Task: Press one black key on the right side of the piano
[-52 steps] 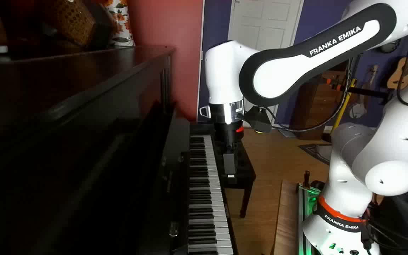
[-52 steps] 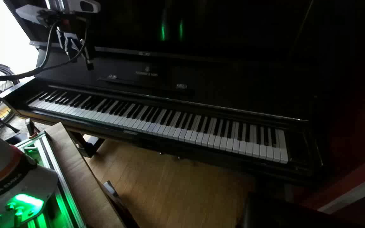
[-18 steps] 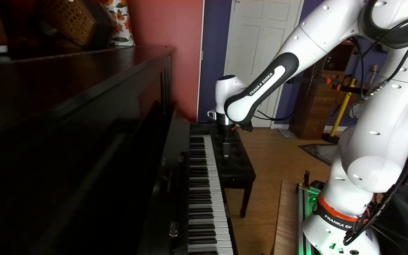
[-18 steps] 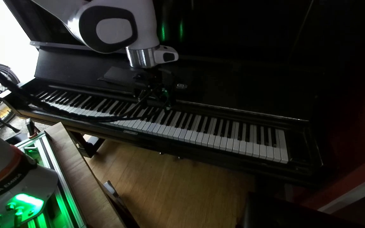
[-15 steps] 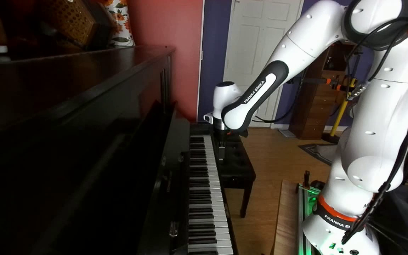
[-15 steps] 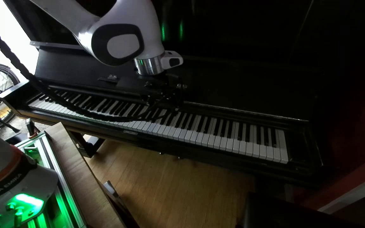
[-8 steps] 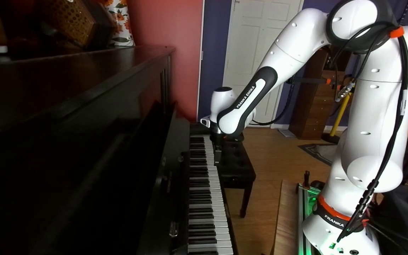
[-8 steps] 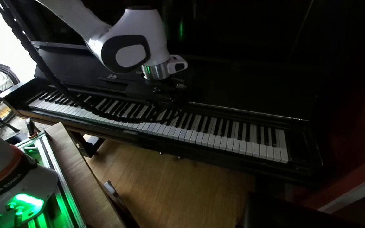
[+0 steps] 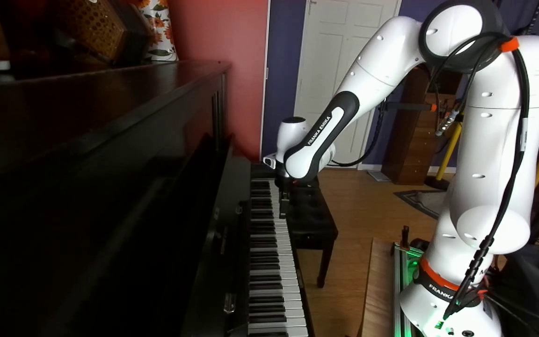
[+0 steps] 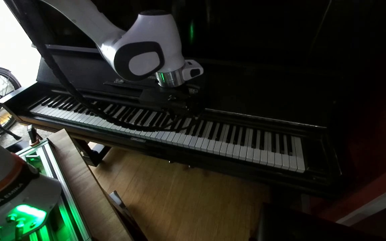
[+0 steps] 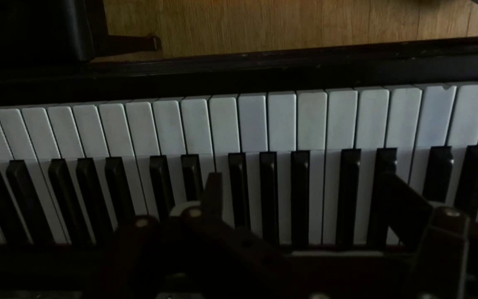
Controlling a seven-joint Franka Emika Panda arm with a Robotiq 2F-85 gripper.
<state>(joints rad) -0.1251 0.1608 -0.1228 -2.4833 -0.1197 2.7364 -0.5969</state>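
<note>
The dark glossy piano (image 9: 110, 154) also shows in an exterior view (image 10: 263, 97), its row of white and black keys running across. Black keys near the right end (image 10: 281, 144) of the row show there uncovered. My gripper (image 9: 283, 213) hangs downward over the front of the keyboard, left of the bench. In an exterior view the gripper (image 10: 185, 113) is dark and blurred over the middle of the row. In the wrist view the gripper (image 11: 301, 177) is open and empty, its two fingers wide apart above the keys. Whether the fingertips touch any key cannot be told.
A black tufted bench (image 9: 311, 215) stands in front of the keyboard's far end; its corner also shows in the wrist view (image 11: 35, 29). A wooden table edge (image 10: 79, 187) lies beside the robot base. The arm's cable (image 10: 129, 126) hangs in front of the keys.
The arm has come down from high beside the piano and moved along the keyboard. Lately the gripper has shifted slightly closer to the keys and further along the row towards its right end.
</note>
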